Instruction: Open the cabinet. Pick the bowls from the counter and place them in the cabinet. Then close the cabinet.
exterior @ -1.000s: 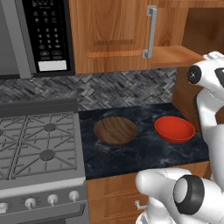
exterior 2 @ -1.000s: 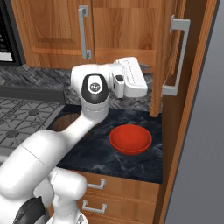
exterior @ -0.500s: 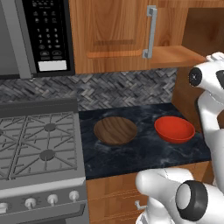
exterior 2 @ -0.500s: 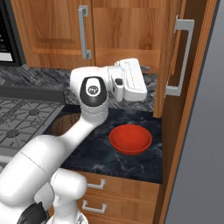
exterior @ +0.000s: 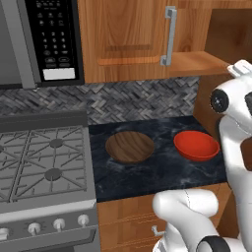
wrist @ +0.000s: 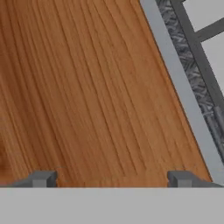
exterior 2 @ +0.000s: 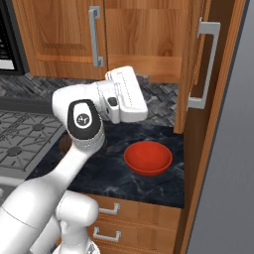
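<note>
Bowls, red [exterior 2: 148,158] and wooden [exterior: 130,146], look light, rigid; grab rims. End effector [wrist: 111,179] gapes wide beside the cabinet door [exterior 2: 196,64].

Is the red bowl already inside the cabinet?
No, the red bowl sits on the counter, below the cabinet.

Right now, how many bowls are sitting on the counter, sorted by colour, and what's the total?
Brown wood-grain bowl: 1
Red bowl: 1
Total on the counter: 2
</note>
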Tool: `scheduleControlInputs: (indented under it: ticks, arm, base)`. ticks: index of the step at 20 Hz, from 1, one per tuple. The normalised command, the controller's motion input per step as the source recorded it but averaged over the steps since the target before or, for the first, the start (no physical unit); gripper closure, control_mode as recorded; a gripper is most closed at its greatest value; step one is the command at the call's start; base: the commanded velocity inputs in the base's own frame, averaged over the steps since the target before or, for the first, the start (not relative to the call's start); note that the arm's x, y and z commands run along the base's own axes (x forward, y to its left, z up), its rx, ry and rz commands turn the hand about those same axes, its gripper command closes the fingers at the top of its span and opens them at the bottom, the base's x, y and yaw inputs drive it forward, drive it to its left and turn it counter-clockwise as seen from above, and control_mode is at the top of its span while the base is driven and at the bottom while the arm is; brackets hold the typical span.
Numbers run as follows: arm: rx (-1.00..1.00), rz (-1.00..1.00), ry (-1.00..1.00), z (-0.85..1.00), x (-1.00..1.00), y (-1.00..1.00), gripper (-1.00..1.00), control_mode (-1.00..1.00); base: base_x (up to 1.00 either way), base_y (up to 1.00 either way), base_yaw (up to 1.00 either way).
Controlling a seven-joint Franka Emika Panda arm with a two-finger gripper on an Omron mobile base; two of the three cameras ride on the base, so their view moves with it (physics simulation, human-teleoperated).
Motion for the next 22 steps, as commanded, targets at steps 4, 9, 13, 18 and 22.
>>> scheduleControlInputs:
  ticks: [4,9,13,18,22]
  arm:
    - [0.00,0.31,0.22,0.26,-0.02,0.57,-1.00,-1.00]
    - [-0.01,0.34,0.09,0.28,-0.06,0.41,-1.00,-1.00]
    - [0.00,0.33,-0.03,0.03,-0.15,0.36,-1.00,-1.00]
    - [0.00,0.30,-0.26,0.00,0.00,0.48,-1.00,-1.00]
    - [0.00,0.29,-0.26,0.00,0.03,0.33,-1.00,-1.00]
  base:
    - [0.00,0.00,0.00]
    - [0.00,0.00,0.00]
    - [0.00,0.00,0.00]
    - [0.00,0.00,0.00]
    - [0.00,0.00,0.00]
